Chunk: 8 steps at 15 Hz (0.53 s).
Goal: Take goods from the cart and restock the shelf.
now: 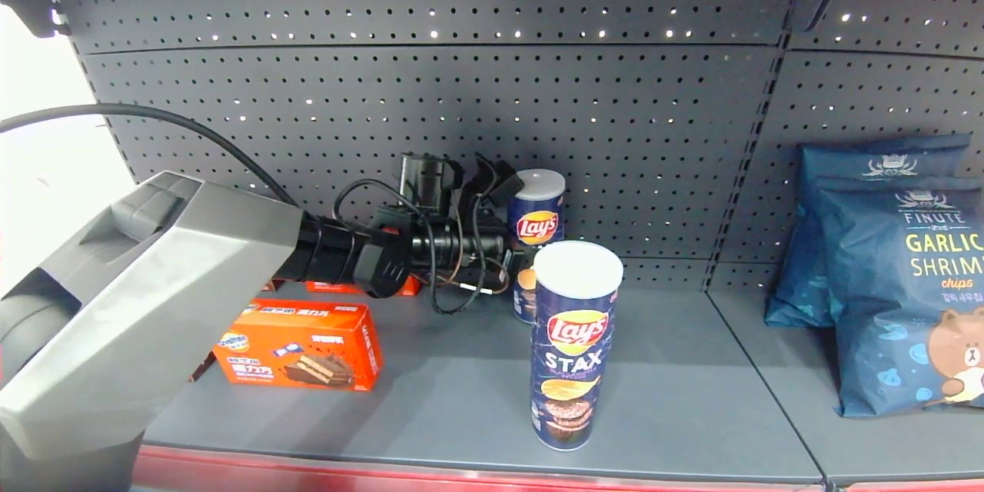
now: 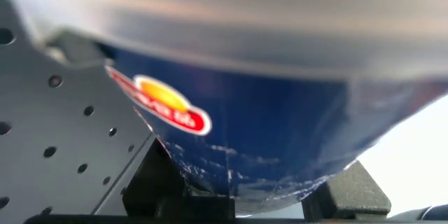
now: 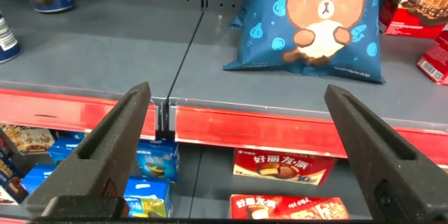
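Chips in a tall blue can [image 1: 536, 219] sit clamped in the left pincer [image 1: 503, 188], which is stretched to the back of the shelf [image 1: 692, 369], close to the holed back wall [image 1: 538, 92]. Its dark fingers [image 2: 157, 185] are closed onto the can's sides, and the can stands upright. I cannot tell whether its base rests on the shelf.

A second can [image 1: 573, 346] of the same kind stands upright just in front of this pincer, nearer the shelf's front edge and apart from the held one. An orange cake box [image 1: 300, 344] lies flat to the pincer's left and nearer the front edge. Blue snack bags [image 1: 899, 284] lean well off to its right, on the next shelf section.

The right pincer [image 3: 238, 161] is spread wide with nothing between its fingers. Beyond it is the shelf's red front edge [image 3: 294, 122]. A bear-printed bag [image 3: 315, 21] lies on the shelf past that edge, and boxes [image 3: 283, 164] sit on the level below.
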### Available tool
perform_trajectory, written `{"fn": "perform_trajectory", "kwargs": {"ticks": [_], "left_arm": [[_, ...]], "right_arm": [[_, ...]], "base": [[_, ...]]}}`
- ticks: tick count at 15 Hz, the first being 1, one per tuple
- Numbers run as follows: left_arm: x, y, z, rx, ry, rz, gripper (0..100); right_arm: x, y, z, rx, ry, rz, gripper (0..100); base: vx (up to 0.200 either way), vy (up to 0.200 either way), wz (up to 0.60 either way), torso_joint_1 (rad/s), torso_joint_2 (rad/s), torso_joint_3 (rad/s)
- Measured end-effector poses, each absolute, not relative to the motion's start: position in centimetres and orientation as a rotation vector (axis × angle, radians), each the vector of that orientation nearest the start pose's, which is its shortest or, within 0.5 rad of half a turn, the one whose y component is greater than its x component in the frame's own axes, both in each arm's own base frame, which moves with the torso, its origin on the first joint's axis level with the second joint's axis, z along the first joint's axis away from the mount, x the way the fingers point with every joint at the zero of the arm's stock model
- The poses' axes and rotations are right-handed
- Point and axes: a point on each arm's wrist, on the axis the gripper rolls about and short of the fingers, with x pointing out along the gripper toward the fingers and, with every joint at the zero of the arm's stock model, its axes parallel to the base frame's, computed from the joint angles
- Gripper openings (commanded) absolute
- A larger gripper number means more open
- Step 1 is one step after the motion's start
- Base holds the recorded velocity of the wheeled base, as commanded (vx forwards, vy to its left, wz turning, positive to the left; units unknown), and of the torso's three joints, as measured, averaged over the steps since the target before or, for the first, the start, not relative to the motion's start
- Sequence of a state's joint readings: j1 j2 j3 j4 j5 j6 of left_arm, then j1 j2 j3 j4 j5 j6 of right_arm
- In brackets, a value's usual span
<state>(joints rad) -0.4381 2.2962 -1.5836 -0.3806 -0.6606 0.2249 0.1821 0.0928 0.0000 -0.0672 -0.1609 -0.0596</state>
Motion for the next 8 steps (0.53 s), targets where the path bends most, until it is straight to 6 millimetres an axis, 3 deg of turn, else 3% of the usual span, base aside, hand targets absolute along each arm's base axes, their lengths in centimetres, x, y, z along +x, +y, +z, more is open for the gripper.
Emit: {"fn": "perform_trajectory", "kwargs": {"ticks": [8], "left_arm": [[42.29, -22.17, 12.95, 0.152, 0.228, -1.135, 0]], "right_arm": [[-1.46, -0.64, 8.42, -0.064, 0.025, 0.022, 100]], "base": [[0.000, 0.000, 0.00, 0.000, 0.00, 0.000]]}}
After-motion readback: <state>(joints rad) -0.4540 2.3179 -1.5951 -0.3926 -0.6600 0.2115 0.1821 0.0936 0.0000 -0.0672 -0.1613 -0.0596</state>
